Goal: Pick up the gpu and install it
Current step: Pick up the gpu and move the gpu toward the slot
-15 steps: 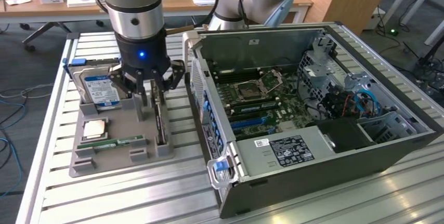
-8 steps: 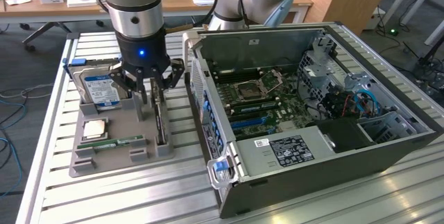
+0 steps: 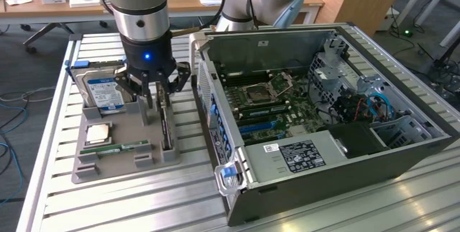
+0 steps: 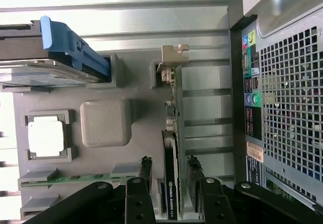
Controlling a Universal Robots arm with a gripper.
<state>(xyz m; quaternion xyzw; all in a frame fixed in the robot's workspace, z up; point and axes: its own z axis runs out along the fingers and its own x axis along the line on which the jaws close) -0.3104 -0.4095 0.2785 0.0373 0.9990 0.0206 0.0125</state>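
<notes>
Currently the gpu (image 4: 171, 128), stood on edge in the gray holder (image 4: 141, 100), is straddled by the parted fingers (image 4: 145, 167), its long axis running between them, not yet clamped.

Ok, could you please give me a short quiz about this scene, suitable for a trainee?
1. True or false: the gpu lies flat inside the computer case.
2. The gripper has its fingers: A) one on each side of the gpu; B) around the hard drive; C) on the memory stick.
3. Short answer: is the gripper open or shut?

Key
1. False: it stands on edge in the grey holder.
2. A.
3. Open; the wrist view shows a gap on each side of the card.
</notes>
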